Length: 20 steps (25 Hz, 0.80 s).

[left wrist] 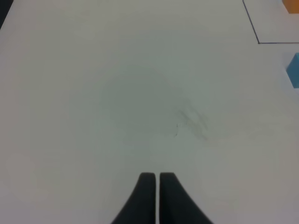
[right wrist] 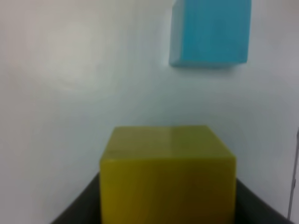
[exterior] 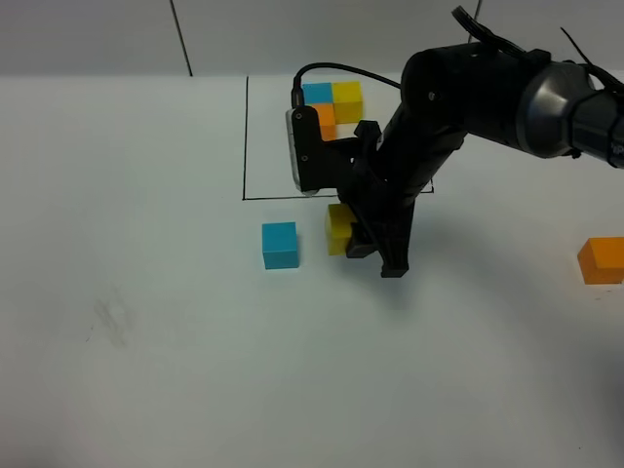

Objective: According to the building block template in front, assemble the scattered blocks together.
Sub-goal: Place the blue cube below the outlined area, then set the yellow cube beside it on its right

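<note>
Yellow cube (exterior: 338, 230) sits gripped in the right tool (exterior: 372, 257) near the blue cube (exterior: 280, 245), apparently for joining them like the framed template (exterior: 333, 102) behind; the left tool (left wrist: 155, 179) hangs closed and empty.

White table (exterior: 146, 370); blue cube (exterior: 280, 245), yellow cube (exterior: 338, 228), orange cube (exterior: 602, 260)

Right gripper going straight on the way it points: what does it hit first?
Likely the blue cube, ahead of the held yellow cube and a little off-line. Depth unclear; the table may come first.
</note>
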Tool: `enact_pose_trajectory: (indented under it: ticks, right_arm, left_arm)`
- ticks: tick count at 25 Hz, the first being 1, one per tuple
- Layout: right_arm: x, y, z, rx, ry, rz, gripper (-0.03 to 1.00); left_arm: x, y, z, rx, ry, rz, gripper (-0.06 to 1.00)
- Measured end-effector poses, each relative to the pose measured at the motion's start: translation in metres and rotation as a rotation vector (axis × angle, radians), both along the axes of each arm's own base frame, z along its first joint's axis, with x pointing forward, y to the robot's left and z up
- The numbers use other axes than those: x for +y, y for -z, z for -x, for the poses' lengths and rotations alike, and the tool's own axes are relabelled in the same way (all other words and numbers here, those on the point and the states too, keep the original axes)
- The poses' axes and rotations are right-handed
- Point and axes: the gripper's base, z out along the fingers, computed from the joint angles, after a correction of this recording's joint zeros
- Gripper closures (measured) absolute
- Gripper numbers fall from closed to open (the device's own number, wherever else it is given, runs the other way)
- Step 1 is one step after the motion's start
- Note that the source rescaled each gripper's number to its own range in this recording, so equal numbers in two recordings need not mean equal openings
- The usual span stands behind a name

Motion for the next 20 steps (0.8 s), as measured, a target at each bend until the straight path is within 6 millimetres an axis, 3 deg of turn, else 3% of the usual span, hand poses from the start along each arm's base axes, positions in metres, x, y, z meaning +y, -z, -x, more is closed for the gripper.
enact_pose_trajectory:
  ticks: [9,20]
  right_arm:
    - [0.018,-0.016,-0.007,-0.03,-0.039,-0.011,0.39]
    - [0.028,0.016,-0.015,0.015,-0.053,0.023,0.39]
  left_arm:
    - [0.0,0.0,0.0,0.0,0.0,0.0,0.94]
    - [0.0,0.0,0.0,0.0,0.0,0.0,0.94]
